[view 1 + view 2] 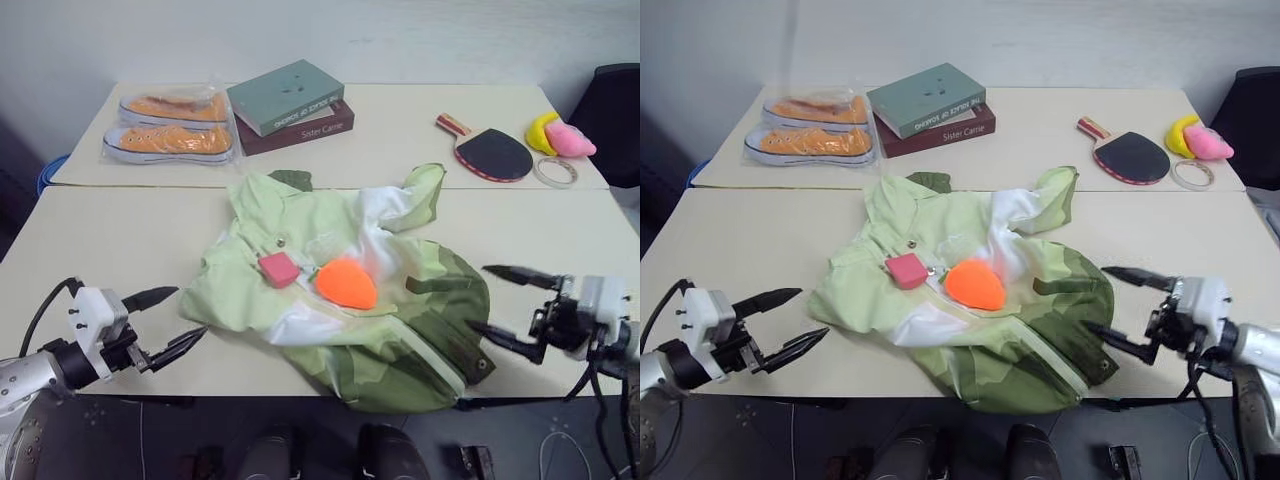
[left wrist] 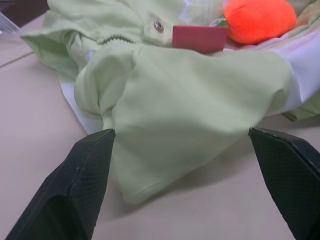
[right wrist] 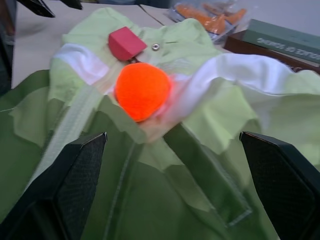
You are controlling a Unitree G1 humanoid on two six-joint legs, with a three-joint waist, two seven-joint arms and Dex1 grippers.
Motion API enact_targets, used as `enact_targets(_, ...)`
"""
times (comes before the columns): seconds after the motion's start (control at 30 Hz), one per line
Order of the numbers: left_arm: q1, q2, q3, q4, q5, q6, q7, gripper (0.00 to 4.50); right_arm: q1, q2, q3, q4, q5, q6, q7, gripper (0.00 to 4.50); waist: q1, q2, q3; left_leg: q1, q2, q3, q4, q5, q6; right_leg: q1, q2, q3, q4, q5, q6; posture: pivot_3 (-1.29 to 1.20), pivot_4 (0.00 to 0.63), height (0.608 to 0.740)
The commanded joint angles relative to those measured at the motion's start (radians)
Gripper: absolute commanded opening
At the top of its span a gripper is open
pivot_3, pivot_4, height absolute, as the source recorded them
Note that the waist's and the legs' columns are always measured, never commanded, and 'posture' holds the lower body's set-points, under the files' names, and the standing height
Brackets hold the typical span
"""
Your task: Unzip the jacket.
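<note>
The jacket (image 1: 250, 290) lies crumpled on the near table, in light green, olive and white panels. Its pale zipper (image 1: 430, 360) runs toward the front right hem, and a metal snap (image 2: 158, 26) shows near the collar. A pink block (image 1: 279, 269) and an orange soft ball (image 1: 346, 284) rest on top of it. My left gripper (image 1: 190, 312) is open at the jacket's left edge, its fingers either side of a light green fold (image 2: 190, 110). My right gripper (image 1: 478, 297) is open at the jacket's right side, pointing across the olive panel (image 3: 165, 200).
On the far table are bagged orange shoes (image 1: 170, 125), two stacked books (image 1: 288, 100), a table tennis paddle (image 1: 490, 150), a tape ring (image 1: 555, 172) and yellow and pink soft toys (image 1: 560, 135). A black chair (image 1: 615, 110) stands at the far right. Bare tabletop (image 1: 90, 240) lies left of the jacket.
</note>
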Motion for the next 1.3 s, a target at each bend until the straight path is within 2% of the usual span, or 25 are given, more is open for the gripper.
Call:
enact_targets(0.03, 0.034, -0.007, 0.061, -0.051, -0.021, 0.005, 0.003, 4.5, -0.007, 0.005, 0.002, -0.028, 0.006, -0.008, 0.019, 4.47, -0.002, 0.0, 0.0, 0.0, 0.0, 0.0, 0.0, 0.0, 0.0, 0.0, 0.0, 0.0, 0.0, 0.0, 0.0, 0.0, 0.15, 0.74)
enact_targets(0.1, 0.048, -0.024, 0.07, -0.061, -0.043, 0.022, 0.01, 4.5, -0.016, 0.009, 0.004, -0.026, 0.004, -0.005, 0.012, 4.47, -0.004, 0.0, 0.0, 0.0, 0.0, 0.0, 0.001, -0.001, 0.001, 0.0, 0.0, 0.0, -0.001, 0.0, 0.0, 0.0, 0.15, 0.74)
enact_targets(0.2, 0.032, 0.001, 0.083, -0.065, -0.087, 0.193, 0.099, 4.5, -0.032, 0.014, 0.008, -0.012, -0.005, -0.001, 0.005, 4.47, -0.004, -0.001, 0.0, 0.0, 0.0, 0.0, 0.0, 0.0, 0.0, 0.0, 0.0, 0.0, -0.001, 0.0, 0.0, 0.0, 0.15, 0.74)
enact_targets(0.33, -0.023, 0.016, 0.141, -0.059, -0.223, 0.292, 0.086, 4.5, -0.06, 0.036, 0.018, -0.029, 0.009, 0.053, -0.047, 4.47, -0.004, -0.001, 0.0, 0.0, 0.001, -0.001, 0.001, 0.001, -0.002, 0.0, 0.0, 0.0, 0.001, 0.0, 0.0, 0.0, 0.15, 0.74)
enact_targets(0.57, -0.093, 0.09, 0.093, -0.092, -0.208, 0.308, 0.039, 4.5, -0.058, 0.088, 0.034, -0.111, 0.033, 0.024, -0.034, 4.47, -0.003, 0.0, 0.001, 0.0, 0.001, -0.001, 0.0, 0.002, -0.003, 0.0, 0.001, 0.0, 0.002, 0.0, 0.0, 0.0, 0.15, 0.74)
enact_targets(0.7, -0.242, 0.107, -0.021, -0.114, -0.255, 0.364, 0.032, 4.5, -0.085, 0.137, 0.06, -0.191, 0.048, 0.052, -0.09, 4.47, -0.003, 0.0, 0.001, 0.0, 0.0, -0.001, 0.0, 0.002, -0.003, 0.0, 0.0, 0.0, 0.002, 0.0, 0.0, 0.0, 0.15, 0.74)
enact_targets(0.77, -0.38, 0.093, -0.142, -0.092, -0.239, 0.396, 0.044, 4.5, -0.111, 0.162, 0.086, -0.219, 0.055, 0.063, -0.11, 4.47, -0.002, 0.0, 0.001, 0.001, 0.0, -0.001, 0.001, 0.002, -0.003, 0.0, 0.0, 0.0, 0.005, 0.0, 0.0, 0.0, 0.15, 0.74)
enact_targets(0.83, -0.5, 0.05, -0.242, -0.048, -0.198, 0.398, 0.063, 4.5, -0.134, 0.177, 0.105, -0.228, 0.057, 0.076, -0.127, 4.47, 0.002, 0.0, 0.001, 0.001, -0.001, -0.002, 0.002, 0.003, -0.004, 0.0, 0.001, 0.0, 0.006, 0.0, 0.0, 0.0, 0.15, 0.74)
enact_targets(0.93, -0.615, 0.012, -0.394, 0.049, -0.058, 0.35, 0.06, 4.5, -0.16, 0.19, 0.12, -0.223, 0.057, 0.092, -0.147, 4.47, 0.005, 0.0, 0.001, 0.001, -0.002, -0.001, 0.002, 0.004, -0.003, 0.0, 0.003, 0.0, 0.011, 0.0, 0.0, 0.0, 0.15, 0.74)
enact_targets(1.1, -0.724, -0.031, -0.514, 0.261, 0.118, 0.248, 0.051, 4.5, -0.164, 0.179, 0.125, -0.235, 0.072, 0.173, -0.192, 4.47, -0.001, -0.001, 0.001, 0.0, -0.001, 0.002, 0.001, 0.006, -0.003, -0.003, 0.01, -0.001, 0.011, 0.0, 0.0, 0.0, 0.15, 0.74)
enact_targets(1.27, -0.767, -0.082, -0.557, 0.32, 0.148, 0.223, -0.005, 4.5, -0.157, 0.184, 0.117, -0.252, 0.063, 0.198, -0.218, 4.47, 0.0, -0.002, 0.002, -0.002, -0.001, 0.001, 0.003, 0.006, -0.002, -0.003, 0.009, 0.0, 0.01, 0.0, 0.0, 0.0, 0.15, 0.74)
enact_targets(1.3, -0.77, -0.096, -0.558, 0.326, 0.145, 0.222, -0.013, 4.09, -0.156, 0.187, 0.115, -0.256, 0.064, 0.201, -0.225, 4.5, 0.0, -0.002, 0.002, -0.002, -0.001, 0.001, 0.004, 0.006, -0.002, -0.002, 0.009, 0.001, 0.01, 0.0, 0.0, 0.0, 0.15, 0.74)
